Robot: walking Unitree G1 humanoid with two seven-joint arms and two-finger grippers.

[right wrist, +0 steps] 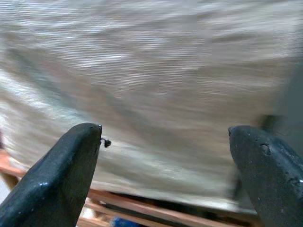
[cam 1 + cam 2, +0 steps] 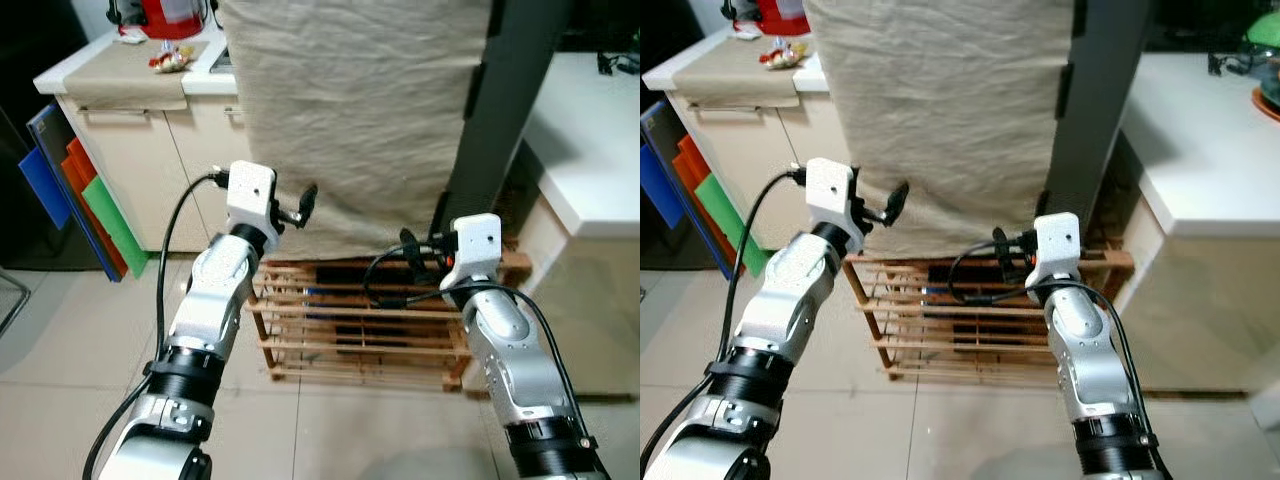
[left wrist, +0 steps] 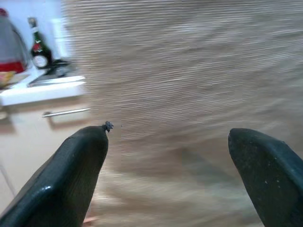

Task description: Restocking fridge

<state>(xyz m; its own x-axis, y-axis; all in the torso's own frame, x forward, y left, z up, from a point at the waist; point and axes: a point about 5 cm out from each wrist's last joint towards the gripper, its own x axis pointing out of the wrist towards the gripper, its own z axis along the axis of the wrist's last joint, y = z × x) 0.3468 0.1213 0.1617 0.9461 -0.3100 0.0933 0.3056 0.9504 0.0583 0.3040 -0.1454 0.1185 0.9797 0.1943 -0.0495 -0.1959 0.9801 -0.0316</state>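
Observation:
A large beige cloth (image 2: 350, 110) hangs over a tall unit straight ahead, with a dark grey upright panel (image 2: 500, 120) at its right edge. My left gripper (image 2: 300, 207) is raised in front of the cloth's lower left part, open with nothing between its fingers (image 3: 75, 175). My right gripper (image 2: 415, 250) is lower, near the cloth's bottom edge and the dark panel, also open and holding nothing. In the right wrist view the cloth (image 1: 156, 71) fills the space between the fingers (image 1: 61, 179). No food or drink item for the fridge is in either gripper.
A low wooden slatted rack (image 2: 360, 330) stands on the tiled floor under the cloth. A white counter (image 2: 1210, 150) juts out at the right. At the left is a cabinet (image 2: 130, 150) with a red appliance (image 2: 170, 15) on top; coloured boards (image 2: 95, 210) lean against it.

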